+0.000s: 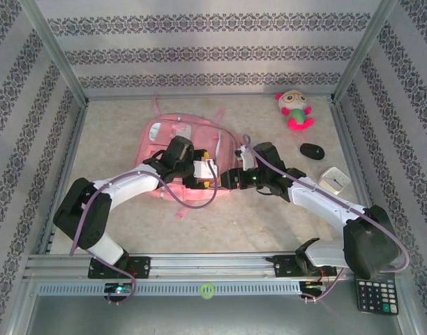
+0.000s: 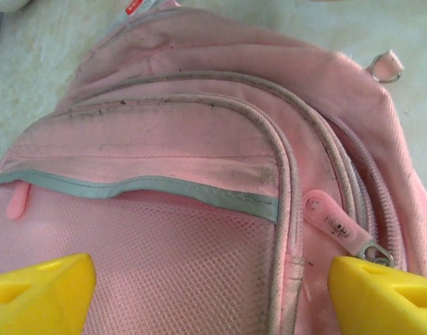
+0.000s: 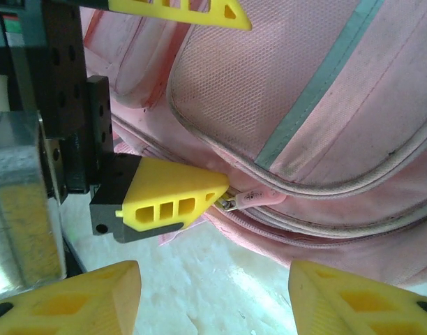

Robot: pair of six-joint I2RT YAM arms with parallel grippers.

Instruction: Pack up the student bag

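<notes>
Pink fabric first: the large pink fabric backpack lies flat on the pale marbled tabletop, a little left of centre and toward the back wall, with its thin straps trailing at the far side. Both arms reach in over its near right part.

The left gripper hangs right above the bag. In its wrist view the yellow fingers stand spread wide over the mesh front pocket, gripping nothing. The pink rubber zip pull lies just beside the right-hand finger. From the right wrist that fingertip sits at the pull's metal ring, though I cannot tell whether it touches.

The right gripper is raised at the bag's right edge. Its jaws are apart, with bare tabletop between them and the bag's seam just ahead.

Now the room to move. There is open tabletop left of the bag, and more in front of it up to the metal rail. Off to the right, well apart from the bag, are a white-and-pink plush toy, a black oval mouse and a small white square box. A black calculator lies beyond the rail at the near right corner.
</notes>
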